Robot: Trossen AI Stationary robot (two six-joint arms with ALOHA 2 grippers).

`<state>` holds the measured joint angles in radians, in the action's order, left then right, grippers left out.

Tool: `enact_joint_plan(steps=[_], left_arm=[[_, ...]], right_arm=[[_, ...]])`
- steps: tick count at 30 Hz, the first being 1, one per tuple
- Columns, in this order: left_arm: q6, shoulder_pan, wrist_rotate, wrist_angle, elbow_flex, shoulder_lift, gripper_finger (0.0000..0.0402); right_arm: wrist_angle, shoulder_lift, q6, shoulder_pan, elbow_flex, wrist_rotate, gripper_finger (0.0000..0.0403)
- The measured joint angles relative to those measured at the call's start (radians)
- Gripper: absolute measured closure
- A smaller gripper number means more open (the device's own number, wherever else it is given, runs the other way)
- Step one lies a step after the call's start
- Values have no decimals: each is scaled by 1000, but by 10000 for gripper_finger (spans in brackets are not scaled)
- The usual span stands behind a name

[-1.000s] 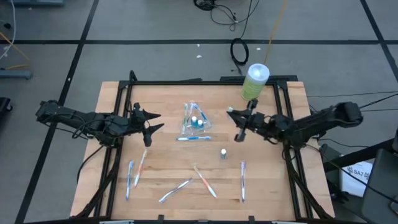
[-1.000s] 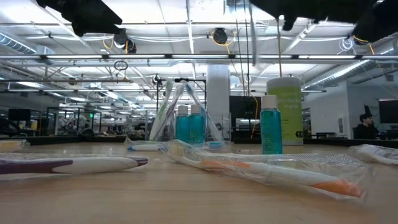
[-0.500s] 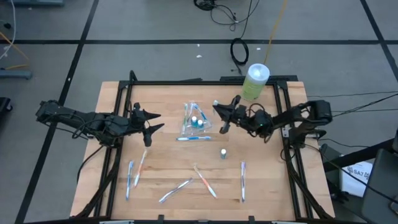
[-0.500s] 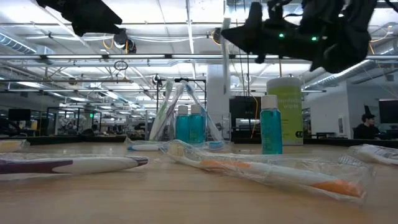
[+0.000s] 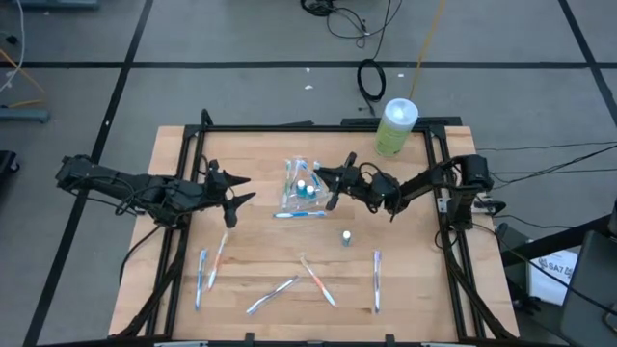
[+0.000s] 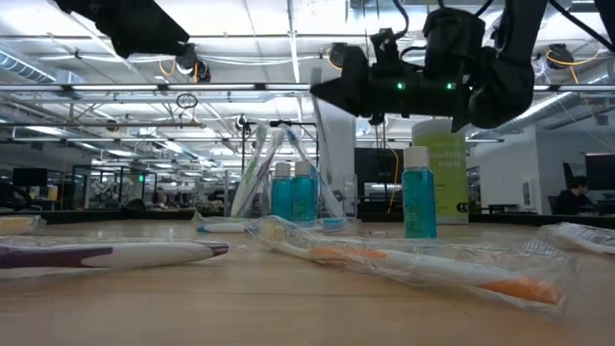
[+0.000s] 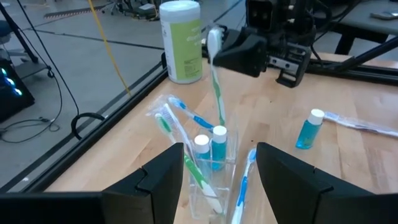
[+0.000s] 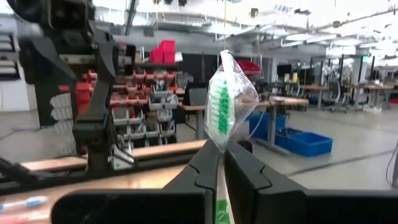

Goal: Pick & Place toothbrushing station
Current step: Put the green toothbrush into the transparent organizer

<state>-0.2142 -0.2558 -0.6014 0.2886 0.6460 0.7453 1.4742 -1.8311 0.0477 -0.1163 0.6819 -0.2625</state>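
A small clear plastic cup (image 5: 303, 193) is seen standing upright near the middle of the wooden tabletop (image 5: 260, 255). Several thin toothbrushes are propped in it, together with two small blue tubes with white caps (image 7: 211, 149).

The right claw (image 5: 331, 183) is held above the tabletop just beside the cup. It is clenched on a green-bristled toothbrush in a clear wrapper (image 7: 216, 81), which is kept upright with its brush end uppermost; in the right wrist view the wrapped bristles (image 8: 229, 106) are seen rising from between the closed fingers. In the left wrist view the lower end of this toothbrush is seen at the cup's mouth, but whether it is touching the cup cannot be told.

The left claw (image 5: 236, 191) is held over the left half of the tabletop, well apart from the cup and pointed toward it. It is released, with its two dark fingers (image 7: 163, 180) spread wide and nothing between them.

A blue toothbrush (image 5: 301, 215) is laid flat on the tabletop just in front of the cup. One more small blue tube (image 5: 346, 236) is stood on its own to the right of the cup. Further wrapped toothbrushes are scattered along the near part of the tabletop, among them an orange one (image 5: 317, 280) and a blue one (image 5: 376, 280). A large pale-green cylindrical canister with a white lid (image 5: 395, 126) is stood at the far right corner.
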Motion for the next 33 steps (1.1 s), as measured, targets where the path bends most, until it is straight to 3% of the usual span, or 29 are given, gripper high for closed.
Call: enact_joint_plan(steps=[22, 25, 33], left_arm=[[0, 0, -1, -7, 0, 42, 192], [2, 0, -1, -8, 0, 42, 192], [0, 0, -2, -9, 0, 42, 192]], right_arm=[[-260, -19, -135, -34, 0, -25, 393], [-259, -19, -133, -34, 0, -25, 375], [-239, -21, -133, -34, 0, -24, 278]])
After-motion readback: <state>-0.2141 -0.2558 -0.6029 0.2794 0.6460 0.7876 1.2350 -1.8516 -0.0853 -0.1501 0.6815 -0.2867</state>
